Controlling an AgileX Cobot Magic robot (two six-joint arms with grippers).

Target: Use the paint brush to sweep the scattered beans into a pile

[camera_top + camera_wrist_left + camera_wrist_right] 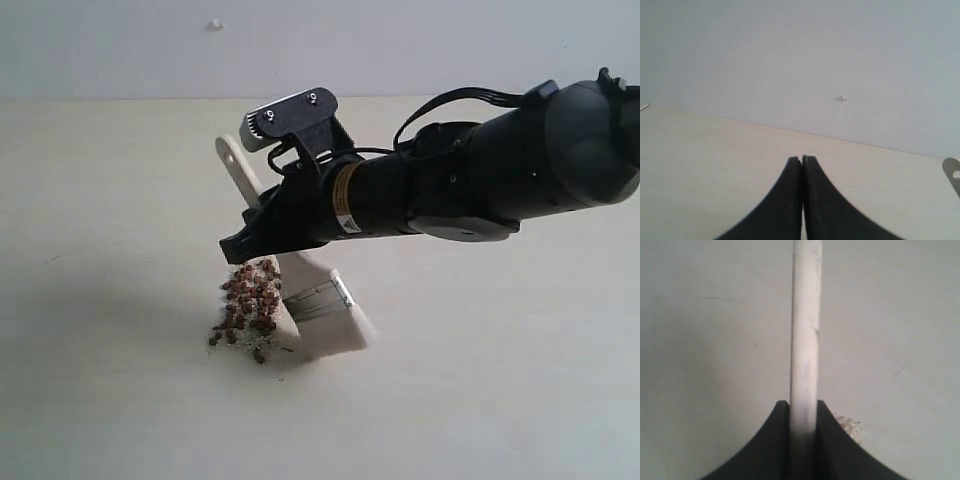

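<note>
The beans (250, 300) lie in one tight reddish-brown heap on the pale table (110, 390), a little left of the middle of the exterior view. Off-white crumbs (262, 267) sit along the heap's 12 o'clock edge, and a few loose beans sit at its 6 and 7 o'clock fringe. The paint brush (298, 268) stands tilted just beside them. Its cream bristles (335, 335) rest on the table at 4 o'clock from the heap and touch its side. The silver ferrule (320, 298) sits above the bristles, and the pale handle (238, 168) slants up toward 11 o'clock.

The black arm (480, 180) reaches in from 3 o'clock and hides the middle of the handle. The right gripper (245, 243) pinches the handle partway up, and the right wrist view shows its black jaws flat against both sides of the wood. The heap sits at 6 o'clock from the fingertips, close below them and not touched. In the right wrist view a small patch of crumbs shows just beside one jaw, while the beans are hidden there.

The left gripper (801, 161) is outside the exterior view. Its own camera shows its jaws pressed together on nothing, over the table, with the holed end of the handle well apart from it at the picture's edge. A small white speck (214, 24) marks the grey wall (450, 40) behind
</note>
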